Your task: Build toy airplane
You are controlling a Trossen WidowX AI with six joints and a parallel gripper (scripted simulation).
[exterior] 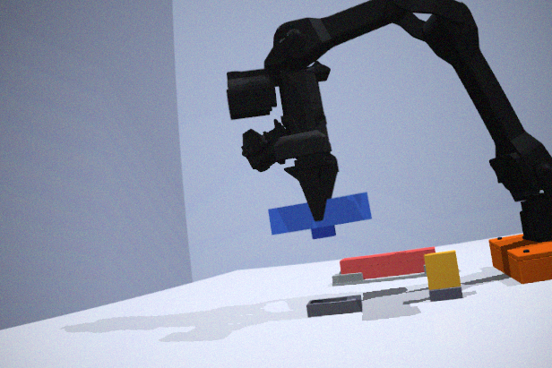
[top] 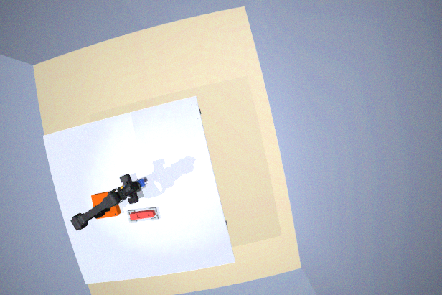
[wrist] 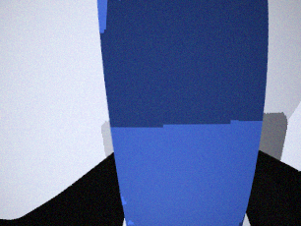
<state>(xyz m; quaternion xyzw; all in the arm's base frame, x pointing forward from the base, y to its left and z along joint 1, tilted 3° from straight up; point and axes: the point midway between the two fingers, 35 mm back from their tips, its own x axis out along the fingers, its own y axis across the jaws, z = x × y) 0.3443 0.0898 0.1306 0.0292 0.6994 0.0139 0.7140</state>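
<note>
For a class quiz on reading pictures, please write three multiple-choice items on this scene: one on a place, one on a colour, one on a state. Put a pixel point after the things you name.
1. Where is the long red block [top: 142, 214] [exterior: 387, 263]?
A. On the orange base
B. In the low grey cradle [top: 157, 217] [exterior: 347, 279]
C. Between the fingers of the arm's tool [top: 142, 183] [exterior: 318, 219]

2. What colour is the upright piece in the small dark stand [exterior: 445, 294] nearest the orange base [exterior: 533, 268]?
A. Yellow
B. Green
C. White

3. What is the state of the flat blue piece with a tab [exterior: 291, 219] [wrist: 184, 167]?
A. Lying on the table
B. Fitted on the red block
C. Gripped, held in the air

1: B, the exterior and top views show the cradle around its foot.
2: A, its yellow face shows in the exterior view.
3: C, the fingers clamp it above the table, its tab hanging free.
</note>
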